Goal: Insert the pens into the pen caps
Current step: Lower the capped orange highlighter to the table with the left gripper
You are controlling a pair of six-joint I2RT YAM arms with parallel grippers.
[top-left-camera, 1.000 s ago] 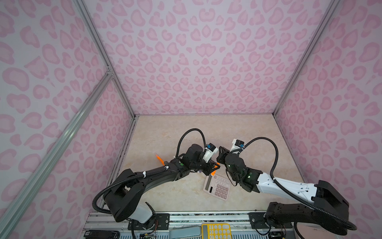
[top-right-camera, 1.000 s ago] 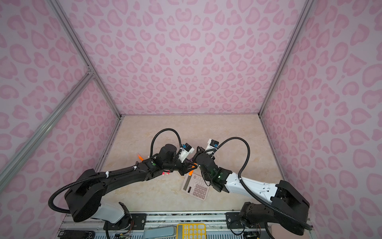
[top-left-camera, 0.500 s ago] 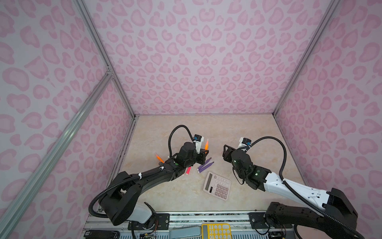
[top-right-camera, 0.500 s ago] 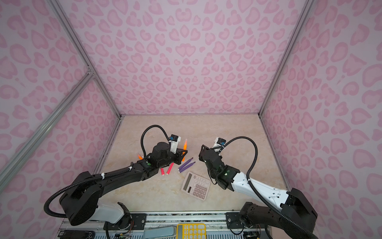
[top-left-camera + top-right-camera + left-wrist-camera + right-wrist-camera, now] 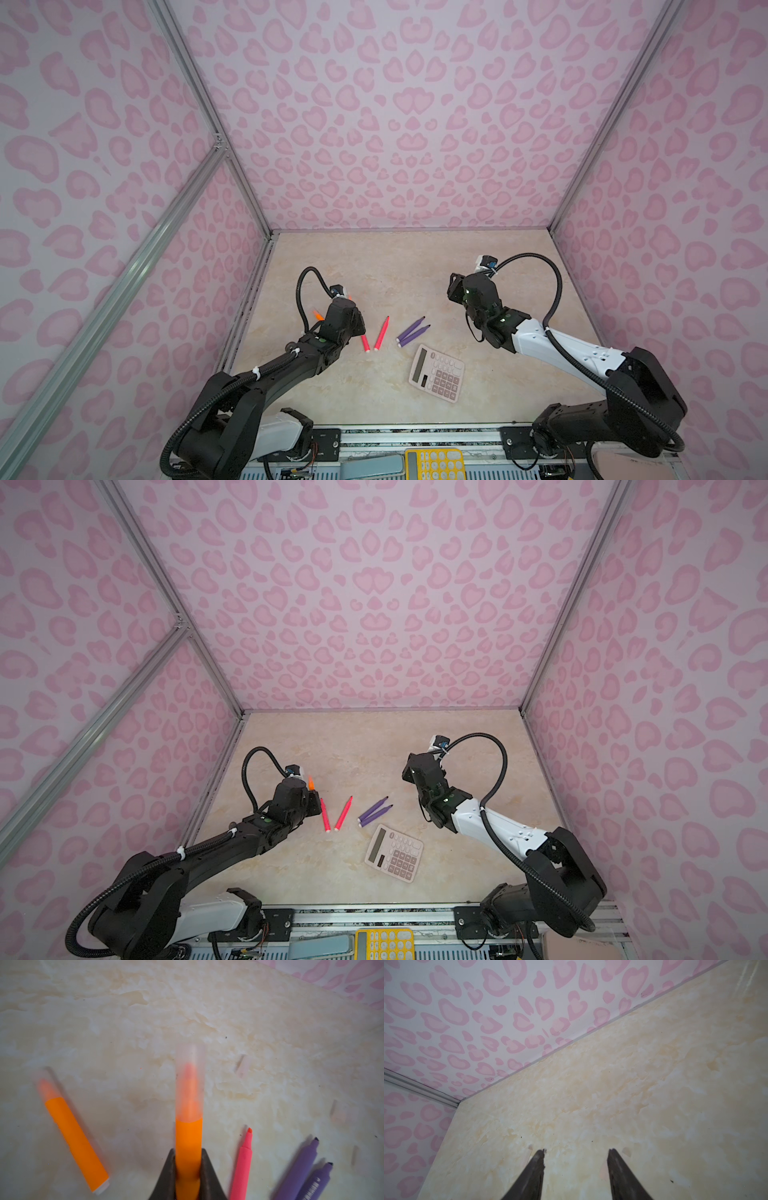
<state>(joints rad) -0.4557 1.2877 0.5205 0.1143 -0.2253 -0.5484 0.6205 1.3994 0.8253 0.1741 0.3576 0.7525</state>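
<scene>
My left gripper [image 5: 188,1150] is shut on an orange pen [image 5: 188,1138] whose tip sits inside a clear pen cap [image 5: 190,1084]. In a top view this gripper [image 5: 353,313] is at the table's left. A second orange pen [image 5: 74,1140], also with a clear cap over its tip, lies beside it. Two pink-red pens [image 5: 382,332] [image 5: 365,343] and two purple pens [image 5: 410,328] [image 5: 415,336] lie uncapped mid-table. Loose clear caps [image 5: 242,1065] [image 5: 336,1111] lie farther out. My right gripper [image 5: 577,1151] [image 5: 454,286] stands open and empty over bare table on the right.
A pinkish calculator [image 5: 438,372] [image 5: 395,853] lies near the front, just before the purple pens. Pink patterned walls [image 5: 395,124] close in the back and both sides. A yellow calculator [image 5: 434,463] sits below the table's front rail.
The two grippers, together above the calculator a second ago, have drawn apart. The right one opened and swung back right; the left moved left, still holding the orange pen.
</scene>
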